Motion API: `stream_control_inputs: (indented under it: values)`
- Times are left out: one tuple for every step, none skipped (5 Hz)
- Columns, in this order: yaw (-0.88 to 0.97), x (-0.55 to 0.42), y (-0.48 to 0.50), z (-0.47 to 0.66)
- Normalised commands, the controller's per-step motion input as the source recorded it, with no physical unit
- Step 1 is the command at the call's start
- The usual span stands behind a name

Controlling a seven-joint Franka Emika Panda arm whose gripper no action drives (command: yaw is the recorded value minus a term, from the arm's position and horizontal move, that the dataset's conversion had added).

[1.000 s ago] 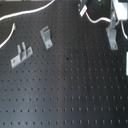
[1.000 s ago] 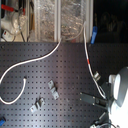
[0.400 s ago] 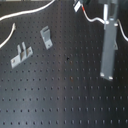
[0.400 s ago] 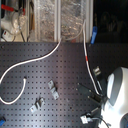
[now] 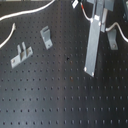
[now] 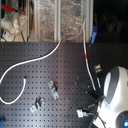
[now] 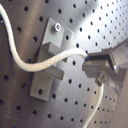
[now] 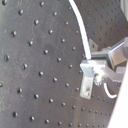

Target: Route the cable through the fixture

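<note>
Over the last second your pincer (image 5: 91, 62) has dropped from the far right towards the worktop (image 5: 50, 100); it now hangs just beside the fixture (image 5: 112, 37), on the first exterior view's left. It is clamped on the cable (image 7: 45, 64); in the first wrist view the cable drapes across the fixture, seemingly not yet slotted.

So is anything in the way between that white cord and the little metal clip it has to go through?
Nothing visible. In the first wrist view the cord, gripped by the tool, crosses right over the clip; whether it sits in the slot, I cannot tell.
</note>
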Motion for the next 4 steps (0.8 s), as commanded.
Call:
stream_control_inputs:
  values:
    - [0.87, -0.098, 0.045, 0.12]
    - [0.98, -0.044, 0.029, 0.14]
    - [0.97, -0.052, 0.041, 0.12]
    - [0.03, -0.054, 0.051, 0.0]
